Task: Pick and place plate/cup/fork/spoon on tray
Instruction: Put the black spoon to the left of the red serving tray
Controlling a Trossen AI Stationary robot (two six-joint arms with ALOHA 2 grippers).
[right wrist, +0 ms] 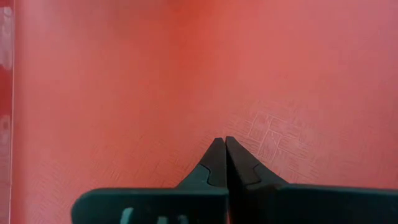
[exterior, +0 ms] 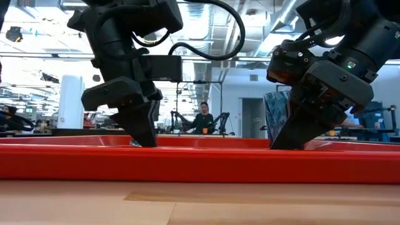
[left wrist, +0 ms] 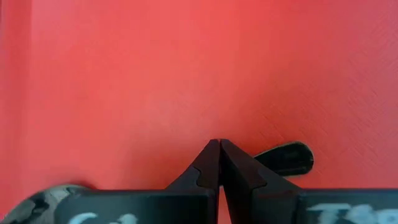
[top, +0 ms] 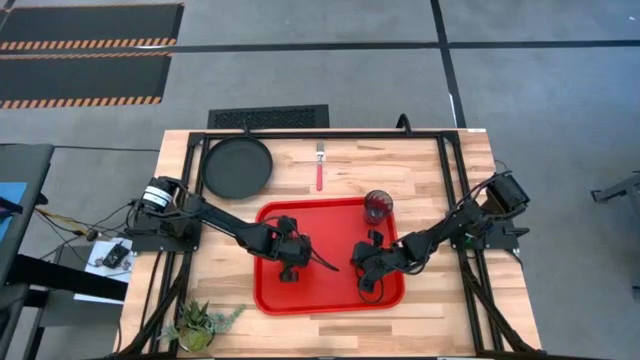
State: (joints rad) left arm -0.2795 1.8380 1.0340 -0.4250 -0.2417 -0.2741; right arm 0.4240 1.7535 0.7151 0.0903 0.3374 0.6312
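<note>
Left gripper [top: 291,272]: fingers pressed together, empty, low over red rectangular plastic tray [top: 330,300].
Right gripper [top: 367,290]: likewise.
Risk: thin dark metal spoon [left wrist: 286,158] beside left fingers could be knocked.

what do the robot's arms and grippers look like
Both arms are dark, jointed and black-cabled. The left gripper and right gripper each end in two black wedge-shaped fingers with notched inner edges. The right arm's wrist shows a small green light in the low view.
</note>
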